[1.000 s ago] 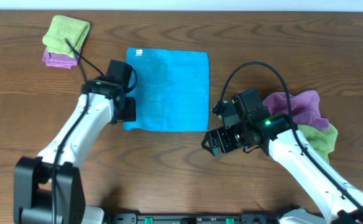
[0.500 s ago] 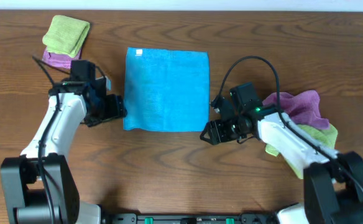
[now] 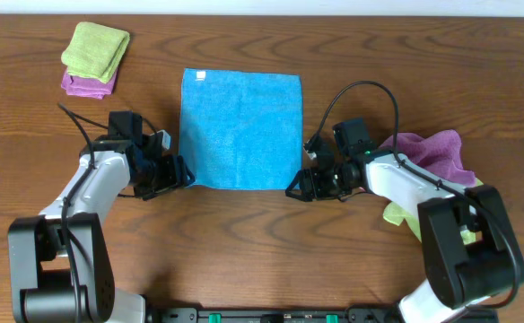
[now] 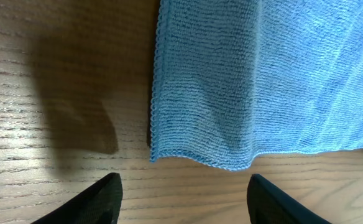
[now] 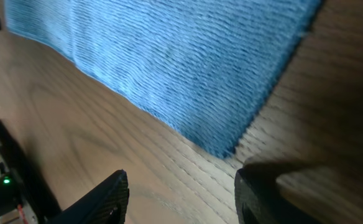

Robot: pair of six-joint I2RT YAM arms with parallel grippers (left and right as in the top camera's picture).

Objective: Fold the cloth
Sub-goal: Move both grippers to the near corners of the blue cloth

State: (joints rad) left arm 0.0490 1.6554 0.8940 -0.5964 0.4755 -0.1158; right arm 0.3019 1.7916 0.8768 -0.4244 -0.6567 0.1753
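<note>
The left end effector and right end effector, fingers spread and empty, sit at the flat cloth's near corners.

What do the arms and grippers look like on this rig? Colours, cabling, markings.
The left arm and right arm have white tubular links with black joints and bases. The left gripper and right gripper are black, with dark tapered fingers. A thin black cable loops above each wrist. No markings are legible.
</note>
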